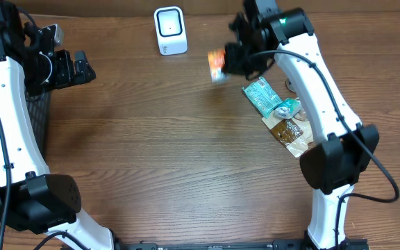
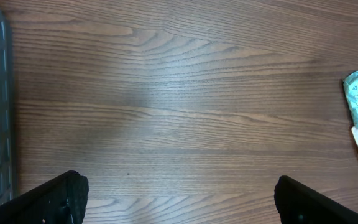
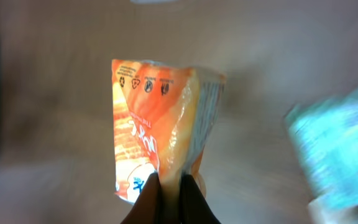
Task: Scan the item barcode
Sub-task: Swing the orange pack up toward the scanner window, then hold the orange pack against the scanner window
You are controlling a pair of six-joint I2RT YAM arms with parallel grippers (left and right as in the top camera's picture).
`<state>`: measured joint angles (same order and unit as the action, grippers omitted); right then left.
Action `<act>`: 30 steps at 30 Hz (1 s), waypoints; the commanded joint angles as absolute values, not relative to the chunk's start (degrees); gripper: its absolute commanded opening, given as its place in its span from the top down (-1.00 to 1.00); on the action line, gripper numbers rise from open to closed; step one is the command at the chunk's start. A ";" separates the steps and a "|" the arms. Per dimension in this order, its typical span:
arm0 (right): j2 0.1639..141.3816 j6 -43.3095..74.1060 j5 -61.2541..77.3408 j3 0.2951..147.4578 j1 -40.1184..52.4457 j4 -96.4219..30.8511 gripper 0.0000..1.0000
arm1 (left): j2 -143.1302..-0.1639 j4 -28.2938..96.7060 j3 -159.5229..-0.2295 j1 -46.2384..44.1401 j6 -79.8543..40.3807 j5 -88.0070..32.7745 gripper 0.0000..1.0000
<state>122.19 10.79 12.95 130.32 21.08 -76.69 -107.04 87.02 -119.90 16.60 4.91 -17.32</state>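
Right claw (image 3: 169,194) is pinching the crinkly orange plastic packet (image 3: 160,124) right of the white boxy scanner (image 1: 170,30), scan's looking unfinished, left claw (image 2: 182,202) is gaping wide.

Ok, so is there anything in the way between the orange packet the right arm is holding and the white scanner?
Nothing visible. The right gripper holds the orange packet just right of the white scanner, with only bare table between them. The teal packet and brown packet lie further right, off that path.
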 commanded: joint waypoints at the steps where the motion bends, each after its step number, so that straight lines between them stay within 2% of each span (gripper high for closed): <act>1: 120.88 6.90 -7.09 135.09 25.21 -72.27 0.92 | -106.94 86.91 -120.42 16.75 5.80 -17.39 -0.99; 5: 122.02 -2.33 -22.72 134.96 30.52 -60.05 0.92 | -106.94 86.91 -120.42 16.75 5.80 -17.39 -0.99; 9: 126.32 -11.60 -32.12 134.96 33.93 -45.78 0.92 | -106.94 86.91 -120.42 16.75 5.80 -17.39 -0.99; 20: 141.01 -40.10 -32.27 134.96 35.03 -16.16 0.92 | -106.94 86.94 -120.42 16.75 5.80 -17.37 -0.99; 26: 148.70 -50.76 -30.96 134.96 35.11 -7.44 0.92 | -106.94 86.91 -120.42 16.75 5.80 -17.37 -0.99; 30: 151.81 -53.01 -30.59 134.96 35.14 -5.17 0.92 | -106.94 86.91 -120.42 16.75 5.80 -17.39 -0.99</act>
<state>150.15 -47.99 -30.70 134.37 35.24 -6.81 -107.04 87.00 -119.90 16.60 4.91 -17.32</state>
